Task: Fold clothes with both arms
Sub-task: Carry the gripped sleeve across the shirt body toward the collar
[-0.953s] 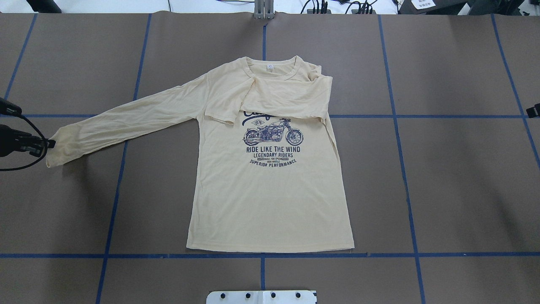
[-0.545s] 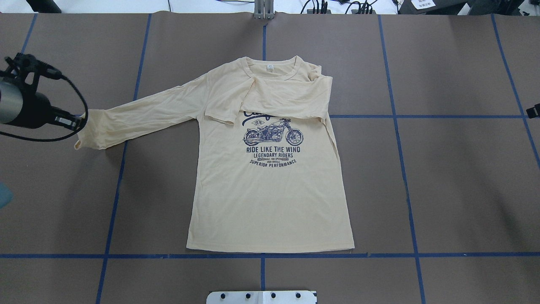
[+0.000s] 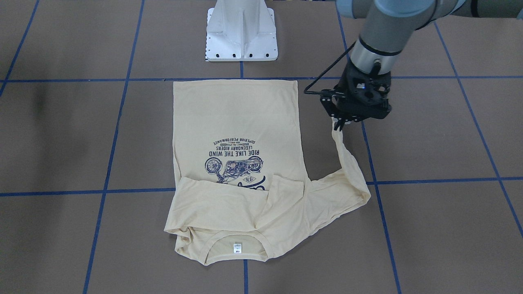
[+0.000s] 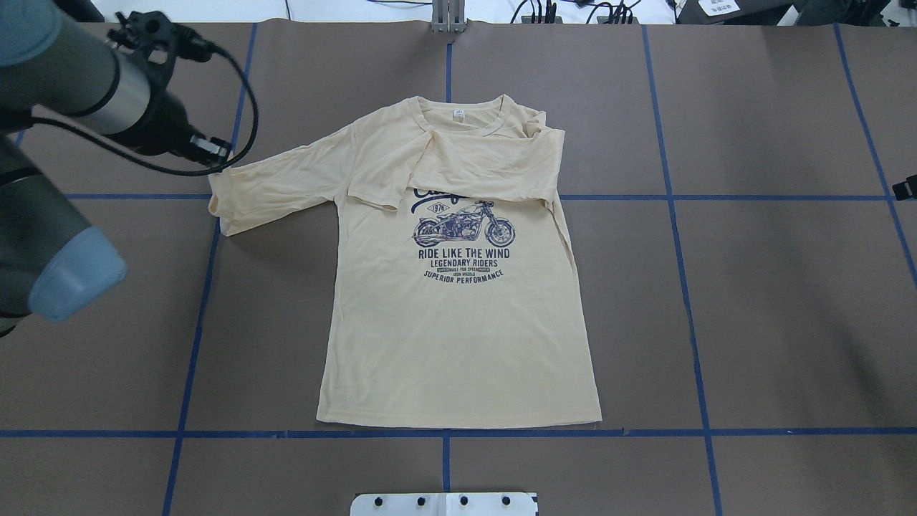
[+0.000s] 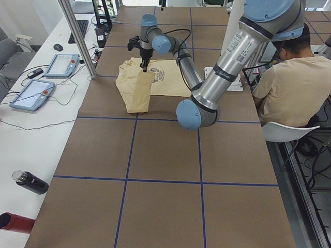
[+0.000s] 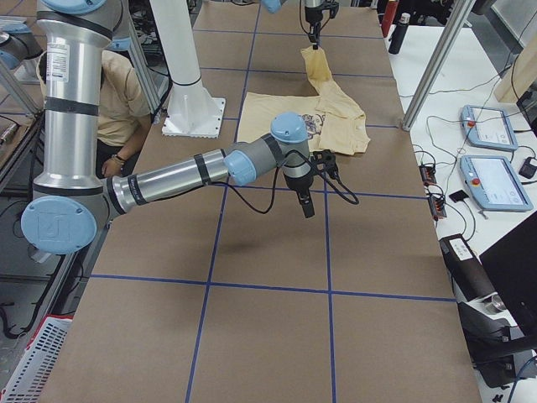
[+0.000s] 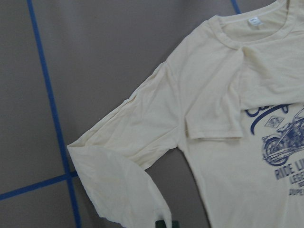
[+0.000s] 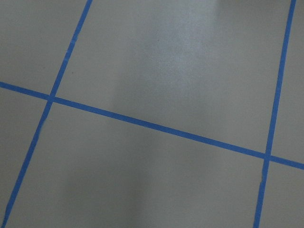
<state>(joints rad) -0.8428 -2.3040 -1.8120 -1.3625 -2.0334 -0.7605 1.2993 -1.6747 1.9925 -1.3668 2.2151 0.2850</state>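
Observation:
The clothes (image 4: pixel 458 337) are one cream long-sleeved T-shirt lying flat, print up, collar at the far side. One sleeve (image 4: pixel 487 168) is folded across the chest. My left gripper (image 4: pixel 218 154) is shut on the cuff of the other sleeve (image 4: pixel 272 190) and holds it lifted off the table beside the shirt (image 3: pixel 235 118). From the gripper (image 3: pixel 338 124) the sleeve hangs down and doubles back. The left wrist view shows the sleeve (image 7: pixel 137 156) below the camera. My right gripper (image 6: pixel 304 201) hovers over bare table well away from the shirt; whether it is open or shut cannot be told.
The white base pedestal (image 3: pixel 241 32) stands at the near table edge behind the hem. Blue tape lines (image 4: pixel 673 197) grid the brown table. A person (image 5: pixel 289 88) sits by the base. Control pendants (image 5: pixel 33 93) and a bottle (image 5: pixel 31 182) lie on a side bench.
My left gripper has carried the sleeve cuff up and rightward toward the shirt body, so the sleeve is now lifted and doubled back. The right arm has not moved.

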